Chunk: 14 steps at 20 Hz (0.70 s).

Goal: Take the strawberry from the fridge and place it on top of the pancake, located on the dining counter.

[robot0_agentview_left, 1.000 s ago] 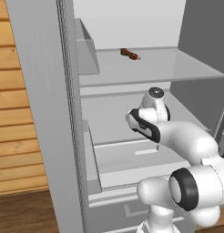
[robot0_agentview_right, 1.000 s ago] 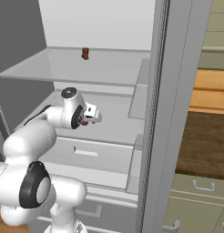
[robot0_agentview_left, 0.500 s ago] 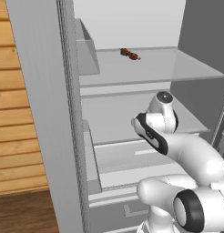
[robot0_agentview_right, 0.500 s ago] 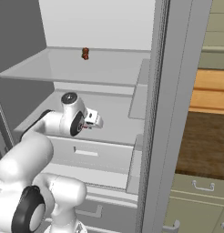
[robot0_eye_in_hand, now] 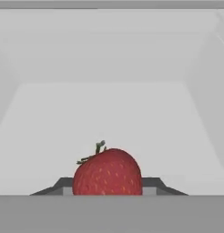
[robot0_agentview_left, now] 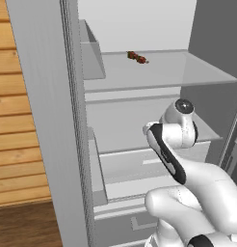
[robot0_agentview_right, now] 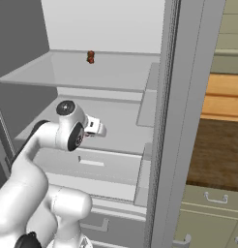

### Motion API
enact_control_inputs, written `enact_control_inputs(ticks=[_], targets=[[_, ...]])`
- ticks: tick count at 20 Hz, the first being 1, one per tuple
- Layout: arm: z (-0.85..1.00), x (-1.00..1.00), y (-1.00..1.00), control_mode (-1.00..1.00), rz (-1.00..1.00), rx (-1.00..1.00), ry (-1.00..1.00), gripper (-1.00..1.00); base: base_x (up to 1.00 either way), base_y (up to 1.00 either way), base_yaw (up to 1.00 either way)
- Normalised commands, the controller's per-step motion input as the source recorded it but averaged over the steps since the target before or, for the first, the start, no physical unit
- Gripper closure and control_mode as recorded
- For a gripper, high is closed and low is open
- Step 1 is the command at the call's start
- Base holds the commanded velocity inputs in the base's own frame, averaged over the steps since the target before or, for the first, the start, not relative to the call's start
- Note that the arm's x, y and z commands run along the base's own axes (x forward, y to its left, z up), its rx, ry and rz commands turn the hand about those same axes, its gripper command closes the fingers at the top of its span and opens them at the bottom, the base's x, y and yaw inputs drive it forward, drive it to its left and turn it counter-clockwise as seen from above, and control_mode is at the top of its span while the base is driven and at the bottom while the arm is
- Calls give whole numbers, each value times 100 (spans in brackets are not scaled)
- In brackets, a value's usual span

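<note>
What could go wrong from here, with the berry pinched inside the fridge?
1. Slip or crush: the gripper is shut on the strawberry, but the fingertips meet only its lower sides, so it may roll out on the pull-back.
2. Collision: the arm reaches in under the upper shelf and beside the open fridge door; a careless retreat could clip either.

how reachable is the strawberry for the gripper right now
Yes, it looks reachable: the strawberry sits right between the gripper finger tips, off the fridge shelf, nothing in between, apparently clamped.
</note>
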Motion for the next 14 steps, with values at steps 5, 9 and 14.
enact_control_inputs(ticks=[5, 9, 14], targets=[[83, -100, 0, -100, 1, 0, -2, 100, 0, 0, 0], [74, -100, 0, -100, 0, -1, 3, 100, 0, 0, 0], [79, -100, 0, -100, 0, 0, 9, 100, 0, 0, 0]])
